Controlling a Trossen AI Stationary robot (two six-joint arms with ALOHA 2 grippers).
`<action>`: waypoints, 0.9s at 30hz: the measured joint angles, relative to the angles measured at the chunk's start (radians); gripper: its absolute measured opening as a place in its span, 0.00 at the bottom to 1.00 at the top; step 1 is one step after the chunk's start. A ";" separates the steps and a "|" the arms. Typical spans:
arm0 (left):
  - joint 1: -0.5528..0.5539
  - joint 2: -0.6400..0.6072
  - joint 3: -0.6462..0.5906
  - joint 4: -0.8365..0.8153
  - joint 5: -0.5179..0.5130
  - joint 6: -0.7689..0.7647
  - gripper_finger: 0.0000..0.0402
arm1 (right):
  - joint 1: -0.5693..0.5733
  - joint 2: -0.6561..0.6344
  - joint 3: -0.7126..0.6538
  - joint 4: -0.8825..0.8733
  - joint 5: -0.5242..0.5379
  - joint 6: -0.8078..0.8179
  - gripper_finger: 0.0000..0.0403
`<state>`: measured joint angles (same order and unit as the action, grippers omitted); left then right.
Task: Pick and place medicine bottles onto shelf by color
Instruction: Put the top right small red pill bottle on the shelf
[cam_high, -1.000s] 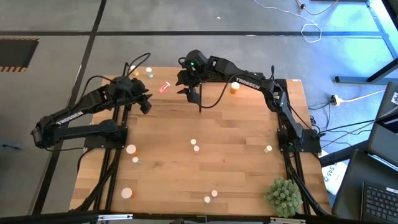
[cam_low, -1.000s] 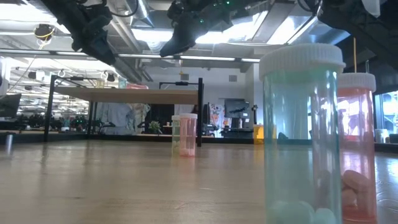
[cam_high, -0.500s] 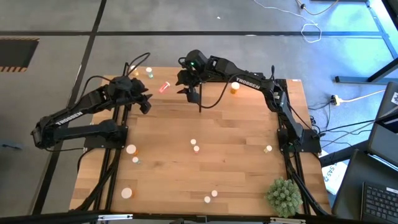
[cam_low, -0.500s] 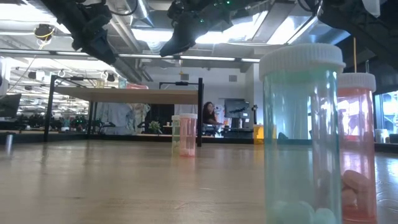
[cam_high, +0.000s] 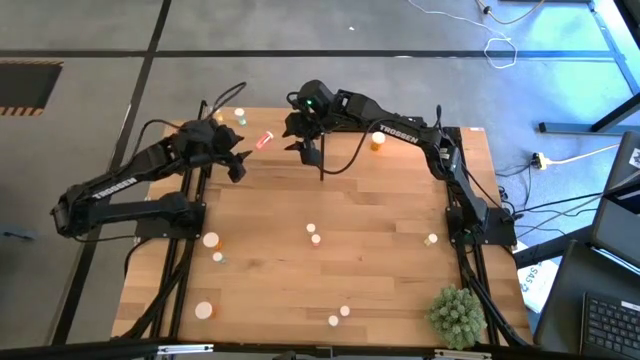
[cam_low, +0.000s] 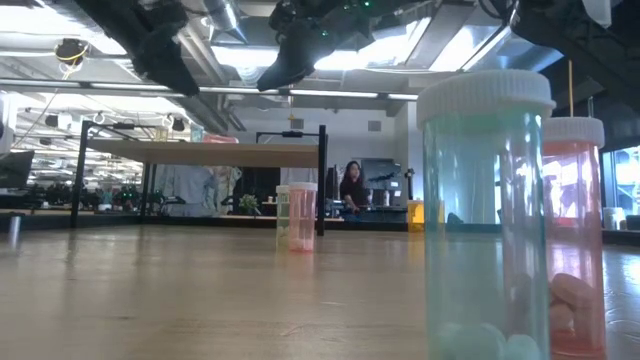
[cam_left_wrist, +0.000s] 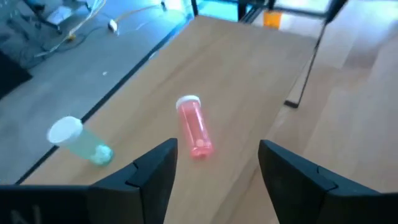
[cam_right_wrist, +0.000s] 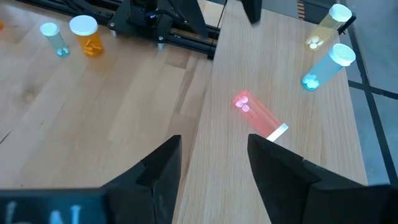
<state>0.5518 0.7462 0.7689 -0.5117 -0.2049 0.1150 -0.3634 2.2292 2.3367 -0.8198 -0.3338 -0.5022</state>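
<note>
Bottles lie scattered over the table (cam_high: 380, 240) in the high view: a red bottle (cam_high: 265, 140) on its side on the shelf (cam_high: 300, 125) at the far edge, an orange bottle (cam_high: 377, 142) further right, small capped ones near the middle (cam_high: 312, 233) and down the left side (cam_high: 210, 240); colours of the small ones are hard to make out. Left gripper (cam_high: 238, 165) hangs just left of the red bottle, right gripper (cam_high: 308, 145) just right of it, fingers too dark and small to read from here. "TROSSEN" reads on the right arm (cam_high: 400, 133) and left arm (cam_high: 105, 192). Plant ball (cam_high: 458, 315) sits at the near right corner, partly off the table. Low view: a pale green bottle (cam_low: 485, 220) looms close, cut off at the bottom, hiding most of a reddish bottle (cam_low: 575, 230) behind it; a small pair of bottles (cam_low: 297, 215) stands mid-table; the shelf shows behind as a thin board on black posts; a person (cam_low: 353, 188) sits far off in the room. Both grippers are cut off by the top edge. Left wrist view: fingers (cam_left_wrist: 155, 177) spread apart, nothing between them, the red bottle lying on the wood ahead, a pale green bottle (cam_left_wrist: 79, 141) standing near the edge. Right wrist view: fingers (cam_right_wrist: 165, 165) spread apart and empty, the red bottle ahead, blue (cam_right_wrist: 326, 65) and yellowish (cam_right_wrist: 328, 26) bottles beyond, no labels legible.
</note>
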 joint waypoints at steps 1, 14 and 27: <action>0.004 0.016 0.000 -0.002 0.000 0.002 0.55 | 0.000 0.000 0.000 0.000 0.000 0.000 0.46; 0.071 0.165 0.000 0.114 0.087 0.055 0.55 | 0.000 0.000 0.000 0.000 0.000 0.000 0.46; 0.103 0.261 0.000 0.165 0.089 0.052 0.55 | 0.000 0.000 0.000 0.000 0.000 0.000 0.46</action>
<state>0.6544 1.0071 0.7689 -0.3470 -0.1159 0.1673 -0.3634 2.2292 2.3367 -0.8196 -0.3336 -0.5022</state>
